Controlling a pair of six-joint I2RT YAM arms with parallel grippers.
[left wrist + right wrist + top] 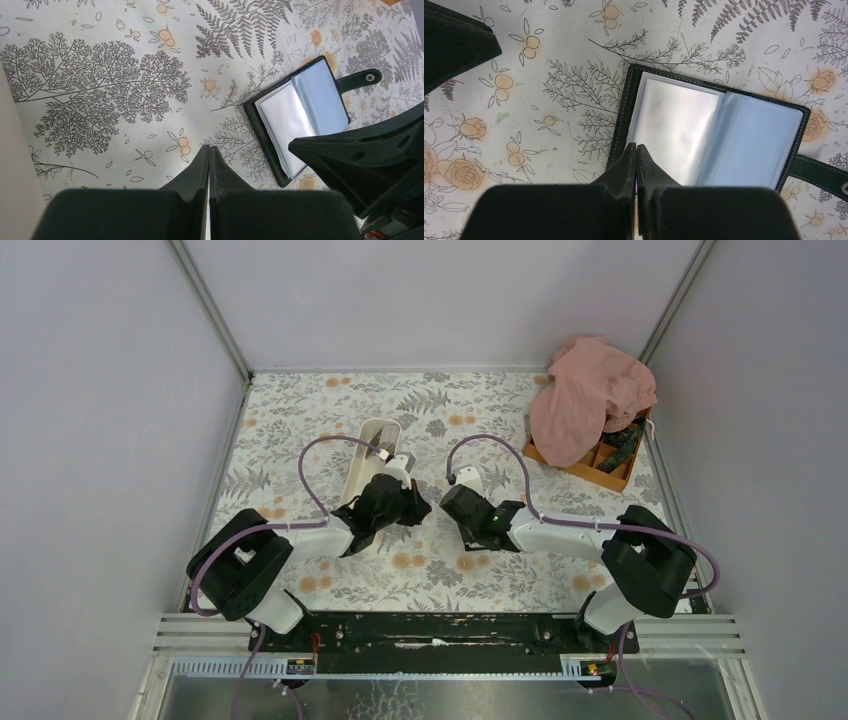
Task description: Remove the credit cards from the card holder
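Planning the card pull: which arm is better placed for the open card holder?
Right, probably. The right gripper, shut, has its tips at the card holder's edge; the left gripper, shut, sits over bare tablecloth beside it.

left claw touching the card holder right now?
Apart. Left wrist view: the shut left claw ends short of the card holder, with patterned tablecloth showing between them.

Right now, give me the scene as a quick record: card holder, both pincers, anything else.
card holder: lying open, clear sleeves showing, strap undone
left pincer: shut, empty, off to one side of the holder
right pincer: shut, tips at the holder's edge; grip unclear
other: white tray; orange box partly under pink cloth
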